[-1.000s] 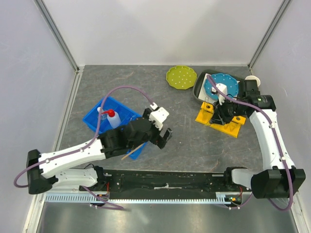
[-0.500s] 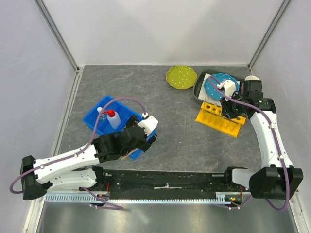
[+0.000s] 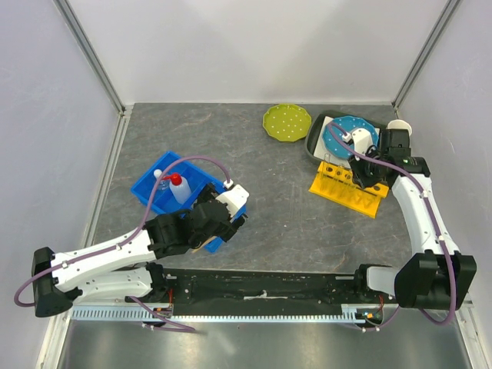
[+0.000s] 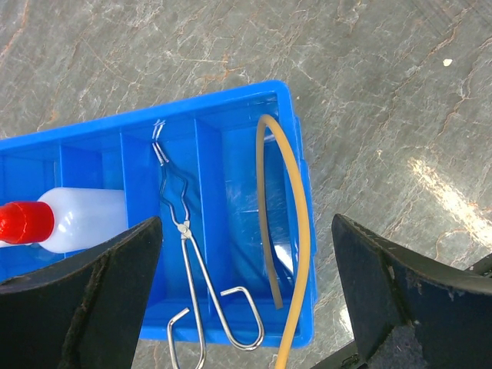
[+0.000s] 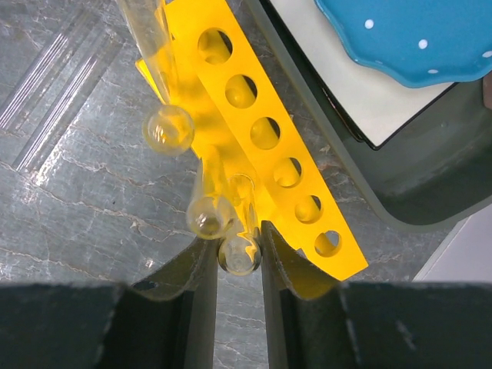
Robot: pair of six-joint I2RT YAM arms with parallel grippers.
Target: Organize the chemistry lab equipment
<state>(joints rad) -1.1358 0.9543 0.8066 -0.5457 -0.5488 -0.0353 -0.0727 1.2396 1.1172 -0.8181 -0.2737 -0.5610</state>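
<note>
A blue bin holds the squeeze bottle with its red cap, the metal wire tongs and the tan rubber tube, whose end hangs over the bin's wall. A tiny white-stoppered flask stands beside the bottle. My left gripper hovers open over the bin's near right corner, with nothing between its fingers. My right gripper is shut on a clear glass tube above the near end of the yellow rack. Two more glass tubes lean in the rack.
A green dotted plate lies at the back. A blue dotted plate rests on a dark tray just behind the rack. Two more clear glass tubes lie on the table beside the rack.
My left arm has drawn back to the left, bringing its open gripper over the bin's corner, then stopped. The right gripper has shifted slightly over the rack, still gripping the tube.
</note>
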